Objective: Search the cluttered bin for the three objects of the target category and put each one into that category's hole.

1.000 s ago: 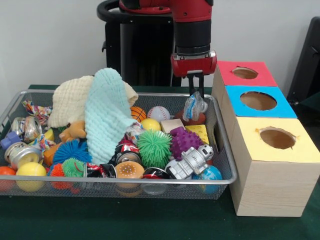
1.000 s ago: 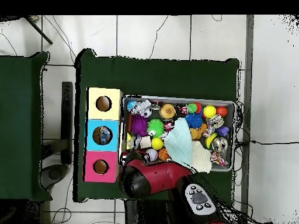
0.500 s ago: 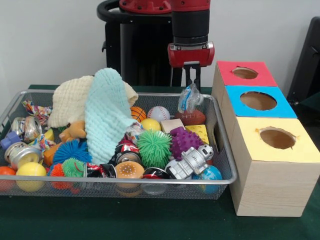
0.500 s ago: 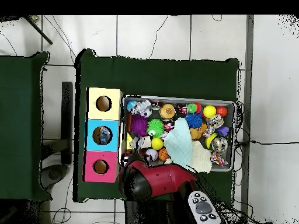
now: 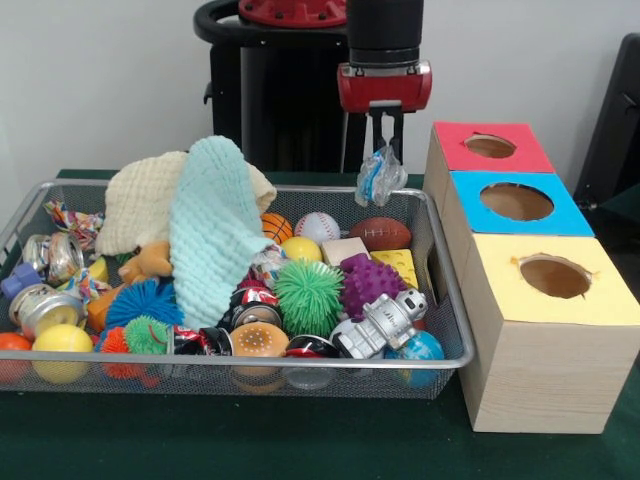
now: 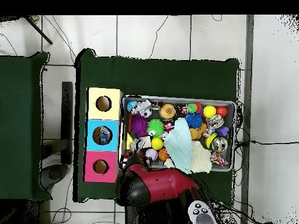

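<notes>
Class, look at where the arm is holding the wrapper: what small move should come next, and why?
Probably a bit more lift, then a short sideways carry toward the red-topped box. The gripper is shut on the wrapper, which hangs clear above the basket, but the lift is still going on; the round hole lies just beside it.

Light is even and fairly bright, diffuse from above; the dark green cloth-covered desk (image 5: 300, 440) carries a soft shadow under the silver wire-mesh basket (image 5: 250, 360); mild blur softens the front view; no strong glare shows.
</notes>
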